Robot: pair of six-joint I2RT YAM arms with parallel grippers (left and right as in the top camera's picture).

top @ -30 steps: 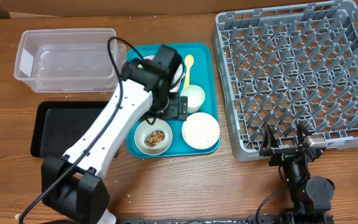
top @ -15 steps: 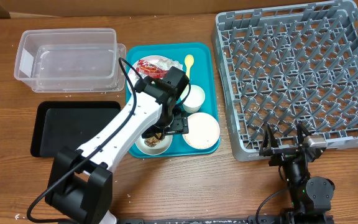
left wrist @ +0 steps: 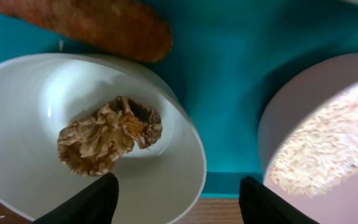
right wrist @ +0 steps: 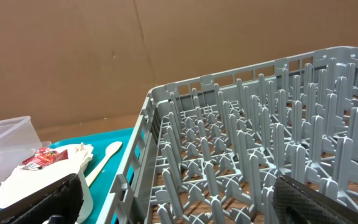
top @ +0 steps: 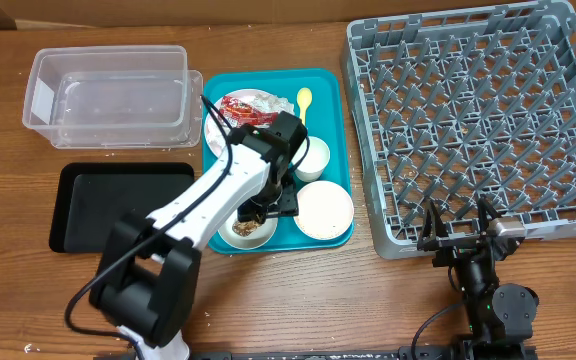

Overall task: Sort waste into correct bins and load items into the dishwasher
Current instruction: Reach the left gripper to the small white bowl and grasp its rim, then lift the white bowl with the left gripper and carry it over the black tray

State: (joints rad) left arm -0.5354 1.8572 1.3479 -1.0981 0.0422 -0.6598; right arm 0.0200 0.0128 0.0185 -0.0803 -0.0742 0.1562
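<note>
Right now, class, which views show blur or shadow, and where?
Left wrist: the brown food chunk is sharp, the left pincer's fingertips dark and blurred, the rice bowl shaded. Right wrist: the rack crisp, the right pincer's fingertips out of focus. Overhead: evenly lit.

Teal serving tray (top: 330, 110): rectangular, rounded corners, lying flat on the wooden table (top: 298, 300), just left of centre. Table: brown grain, a few pale specks at near left. Brown cardboard wall (right wrist: 104, 50) along the far side.

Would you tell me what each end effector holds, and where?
Nothing: the left end effector straddles the bowl rim, unclosed; the right end effector is empty.
</note>
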